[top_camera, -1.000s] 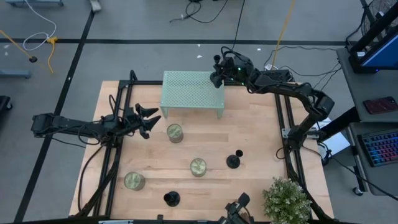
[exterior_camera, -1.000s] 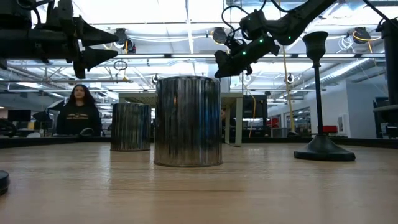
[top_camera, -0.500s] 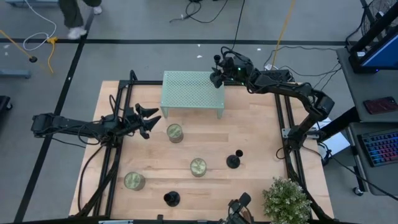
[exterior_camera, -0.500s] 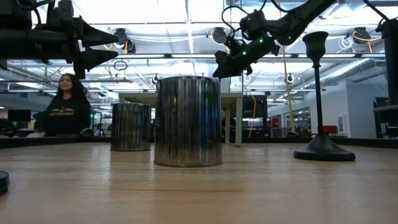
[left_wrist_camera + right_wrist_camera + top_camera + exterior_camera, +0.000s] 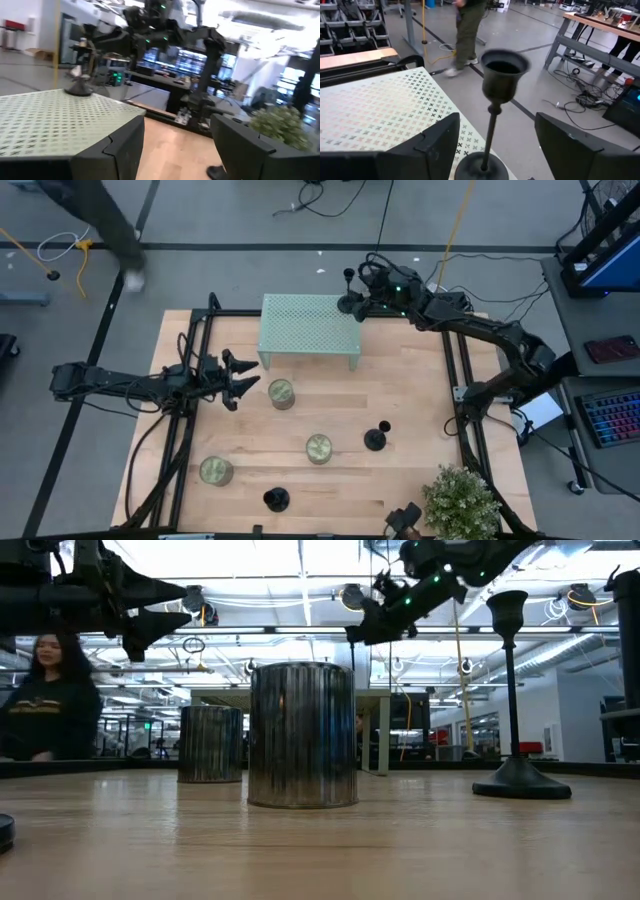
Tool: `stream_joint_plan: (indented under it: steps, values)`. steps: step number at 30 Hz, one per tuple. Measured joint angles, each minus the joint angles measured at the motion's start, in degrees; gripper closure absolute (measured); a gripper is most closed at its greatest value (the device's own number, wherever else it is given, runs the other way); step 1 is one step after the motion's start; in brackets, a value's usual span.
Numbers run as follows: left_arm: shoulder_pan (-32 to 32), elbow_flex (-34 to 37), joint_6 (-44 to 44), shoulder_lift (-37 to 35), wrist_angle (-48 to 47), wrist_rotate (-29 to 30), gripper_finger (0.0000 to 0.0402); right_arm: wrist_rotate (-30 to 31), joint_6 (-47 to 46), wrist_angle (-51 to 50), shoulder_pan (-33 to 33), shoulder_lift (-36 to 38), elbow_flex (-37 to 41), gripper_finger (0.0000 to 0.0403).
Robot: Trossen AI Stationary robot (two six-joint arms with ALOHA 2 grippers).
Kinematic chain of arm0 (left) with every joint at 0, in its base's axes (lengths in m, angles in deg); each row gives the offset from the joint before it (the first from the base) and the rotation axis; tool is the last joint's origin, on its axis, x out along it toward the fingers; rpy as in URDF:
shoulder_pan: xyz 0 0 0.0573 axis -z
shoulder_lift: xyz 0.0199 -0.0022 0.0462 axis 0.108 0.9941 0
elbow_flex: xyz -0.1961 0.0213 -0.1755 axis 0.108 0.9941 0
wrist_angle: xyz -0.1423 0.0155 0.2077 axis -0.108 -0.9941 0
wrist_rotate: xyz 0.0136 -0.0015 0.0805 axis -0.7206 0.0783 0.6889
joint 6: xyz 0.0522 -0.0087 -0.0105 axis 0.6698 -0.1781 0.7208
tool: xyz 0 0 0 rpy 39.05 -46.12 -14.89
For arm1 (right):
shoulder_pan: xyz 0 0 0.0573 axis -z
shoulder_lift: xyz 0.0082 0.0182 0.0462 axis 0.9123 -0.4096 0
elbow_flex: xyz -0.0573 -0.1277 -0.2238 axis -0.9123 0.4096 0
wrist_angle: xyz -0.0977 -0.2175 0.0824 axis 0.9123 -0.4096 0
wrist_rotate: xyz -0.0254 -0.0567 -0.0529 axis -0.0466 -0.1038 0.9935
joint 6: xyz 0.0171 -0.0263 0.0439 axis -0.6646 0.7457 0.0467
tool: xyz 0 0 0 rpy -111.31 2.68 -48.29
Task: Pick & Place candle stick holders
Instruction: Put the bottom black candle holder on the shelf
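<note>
Backed away from the green rack's far right corner, the right gripper [image 5: 372,293] now hangs with fingers spread and empty, leaving one candle stick holder [image 5: 348,302] upright there. Nearest on the wooden table [image 5: 420,415] stand another holder [image 5: 275,499] and a tin [image 5: 215,470]; farther in, a second tin [image 5: 318,447], a third holder [image 5: 375,439], then a third tin [image 5: 281,393]. What the tins hold cannot be told. Left gripper [image 5: 240,376] hovers open and empty near the rack [image 5: 308,326]. Beyond, a person [image 5: 45,700] crosses the room.
</note>
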Motion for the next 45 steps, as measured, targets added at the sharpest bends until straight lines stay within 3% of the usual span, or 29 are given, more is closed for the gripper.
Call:
stream_joint_plan:
  steps: [5, 11, 22, 28, 33, 39, 45]
  values:
    - [2.68, -0.01, 1.06, 0.0, 0.37, -5.28, 0.0167, 0.03, -0.01, -3.72, -0.74, 4.06, 0.02, 0.0139]
    - [9.71, -3.2, 4.28, 2.57, -2.56, -5.89, 0.0168, 0.02, 1.5, -4.78, -2.65, 9.36, 0.02, 0.0138]
    - [23.85, -18.57, 10.28, 24.05, -21.24, -7.5, 0.0168, -0.19, 1.16, -16.05, -11.51, 19.2, 0.0, 0.0138]
    - [28.21, -20.65, 6.43, 32.86, -20.56, -6.07, 0.0167, -0.24, 1.07, -21.5, -19.19, 21.05, 0.0, 0.0138]
    - [31.58, -20.69, 6.47, 37.37, -18.67, -9.09, 0.0167, -0.26, 1.07, -21.8, -25.51, 21.02, 0.0, 0.0138]
    - [35.79, -20.72, 9.57, 44.04, -10.5, -9.37, 0.0167, -0.26, 1.41, -21.77, -30.97, 20.99, 0.0, 0.0138]
    - [38.33, -20.74, 5.99, 51.23, -2.83, -9.45, 0.0167, -0.24, 1.5, -21.79, -32.85, 20.99, 0.0, 0.0138]
